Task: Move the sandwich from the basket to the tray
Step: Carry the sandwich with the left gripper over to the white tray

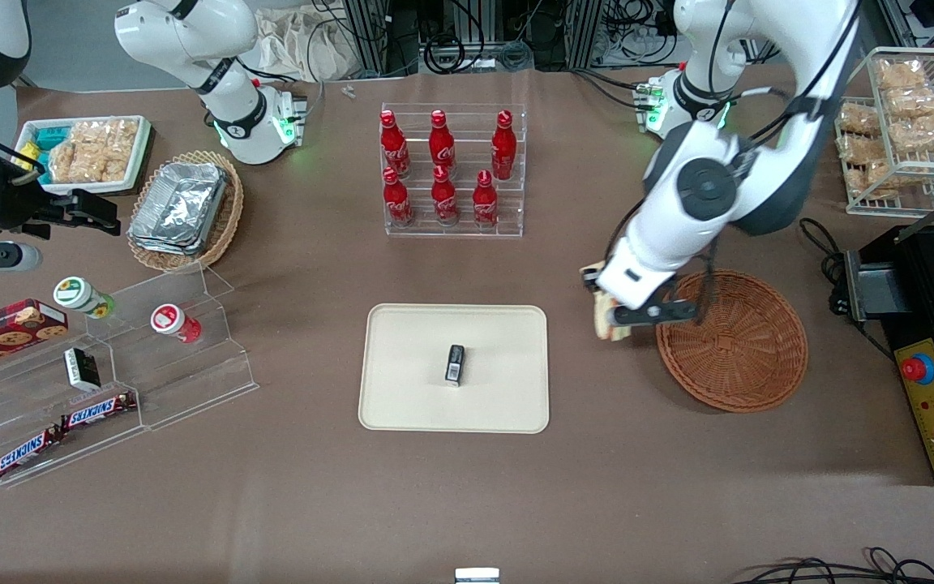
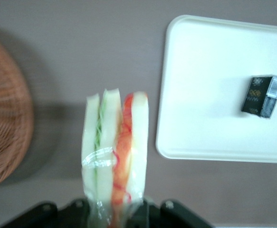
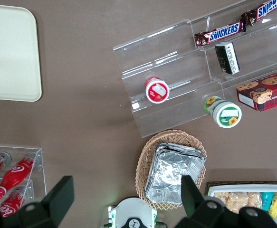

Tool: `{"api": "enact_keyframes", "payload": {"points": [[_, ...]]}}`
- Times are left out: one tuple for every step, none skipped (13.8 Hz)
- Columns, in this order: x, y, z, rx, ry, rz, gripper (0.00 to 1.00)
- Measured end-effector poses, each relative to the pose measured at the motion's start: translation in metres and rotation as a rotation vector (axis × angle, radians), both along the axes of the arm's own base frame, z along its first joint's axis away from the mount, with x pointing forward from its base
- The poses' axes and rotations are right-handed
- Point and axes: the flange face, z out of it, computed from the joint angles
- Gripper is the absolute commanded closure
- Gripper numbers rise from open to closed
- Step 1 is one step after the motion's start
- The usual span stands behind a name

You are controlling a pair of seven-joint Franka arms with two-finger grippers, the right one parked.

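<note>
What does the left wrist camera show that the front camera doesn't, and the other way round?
Only the wrist view shows the sandwich's layers: green and red filling between pale bread, in clear wrap. Only the front view shows the whole basket, now empty, and the gripper between it and the tray. Both show the sandwich clamped, and a small dark box on the tray.

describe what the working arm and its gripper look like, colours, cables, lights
The left arm has glossy white rounded shells with dark grey joint sections and a round dark grey cap on one joint. Thin black cables run along it. Its base glows green. The gripper, above the table between the basket and the tray, has a white body and black fingers.
</note>
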Motion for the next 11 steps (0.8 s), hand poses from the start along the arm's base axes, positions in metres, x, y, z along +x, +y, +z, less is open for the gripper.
{"api": "enact_keyframes", "payload": {"points": [[0.004, -0.02, -0.022, -0.007, -0.028, -0.046, 1.0], [0.007, -0.036, -0.045, -0.016, -0.04, -0.076, 1.0], [0.01, -0.049, -0.068, -0.02, -0.039, -0.104, 1.0], [0.014, -0.058, -0.087, -0.019, -0.034, -0.125, 1.0], [0.019, -0.064, -0.101, -0.021, -0.028, -0.136, 0.99], [0.024, -0.066, -0.11, -0.025, -0.023, -0.136, 0.92], [0.029, -0.067, -0.115, -0.03, -0.019, -0.134, 0.86], [0.03, -0.07, -0.119, -0.036, -0.017, -0.134, 0.82], [0.031, -0.073, -0.121, -0.044, -0.02, -0.136, 0.81], [0.03, -0.077, -0.123, -0.055, -0.027, -0.138, 0.77], [0.03, -0.079, -0.126, -0.065, -0.033, -0.138, 0.69]]}}
